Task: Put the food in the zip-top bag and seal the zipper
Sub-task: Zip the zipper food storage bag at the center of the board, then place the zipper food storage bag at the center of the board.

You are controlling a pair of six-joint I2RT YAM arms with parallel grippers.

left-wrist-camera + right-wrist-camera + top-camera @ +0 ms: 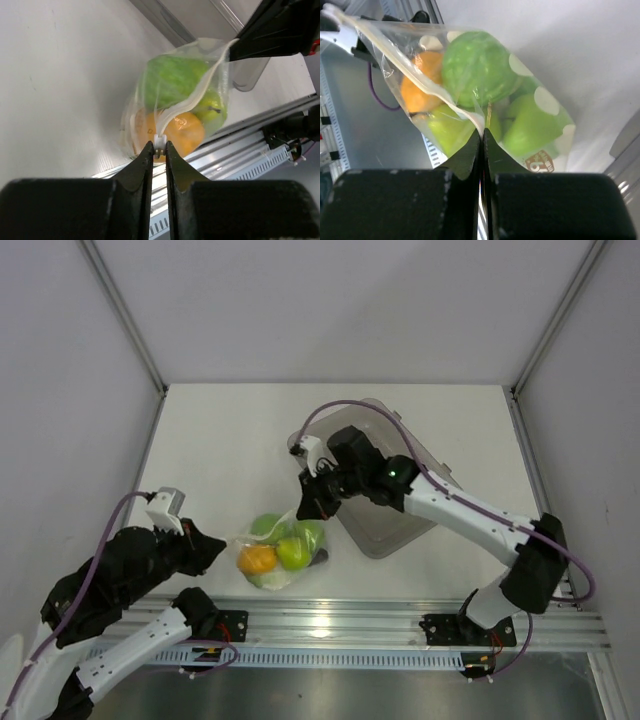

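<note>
While both ends of the mouth are pinched, the coming move turns on one line: the zipper [185, 103] runs as a pale strip from the left gripper [159, 148] up and away to the right gripper [481, 131], its long axis curved between the two. Left gripper: jaws together, clamped on the near end of the strip, with a small white tab [159, 140] showing between the tips. Right gripper: jaws together, clamped on the far end, where the strip meets the bag's corner. The zip-top bag [131, 117] sags below this line, between the arms and near the front of the table [220, 440], just beside the grey bin [400, 510]. Cannot tell whether it rests on the table or hangs just off it. Food is inside: orange citrus [182, 132] lowest on the left gripper's side, a green lettuce [170, 77] above it, and a green pear [530, 120] toward the right gripper. Neither arm is nearer, as each holds its own end. Whether the strip is pressed shut along its length cannot be told. Judgement: any closing stroke must travel along that axis, from one gripper toward the other, while the far end is held taut.
</note>
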